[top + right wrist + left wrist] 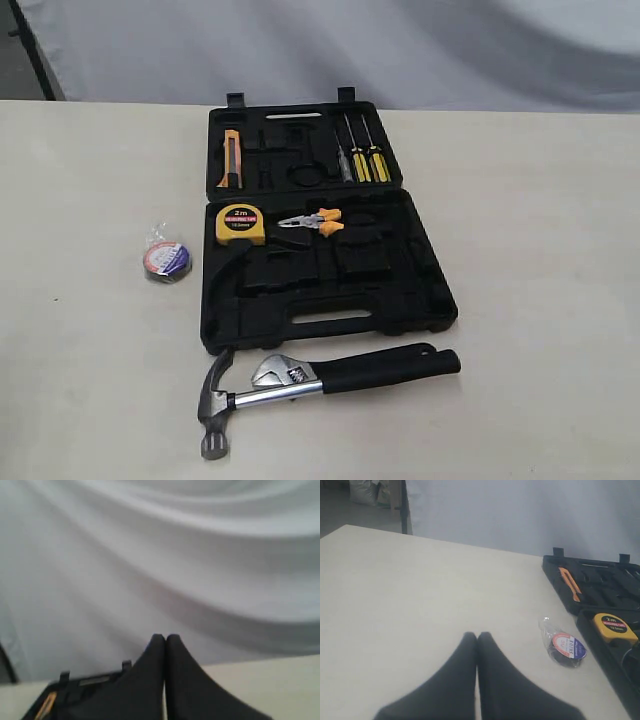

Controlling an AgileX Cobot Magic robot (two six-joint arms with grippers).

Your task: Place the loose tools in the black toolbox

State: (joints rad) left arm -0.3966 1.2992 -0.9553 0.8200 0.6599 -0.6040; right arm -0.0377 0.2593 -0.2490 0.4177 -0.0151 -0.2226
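Note:
The black toolbox (400, 290) lies open in the middle of the table, both halves flat. In front of it lie the claw hammer (222, 400) and, across its shaft, the adjustable wrench (282, 374), their black handles pointing right. The dark tape roll (166, 260) in clear wrap sits left of the box, also seen as the tape roll (566, 647) in the left wrist view. My left gripper (477, 636) is shut and empty above bare table, short of the roll. My right gripper (165, 638) is shut, empty, raised, facing the backdrop. Neither arm shows in the exterior view.
Inside the box sit a yellow tape measure (240, 224), orange-handled pliers (318, 222), an orange utility knife (231, 158) and yellow-handled screwdrivers (366, 160). A white cloth backdrop (350, 45) hangs behind the cream table (80, 380).

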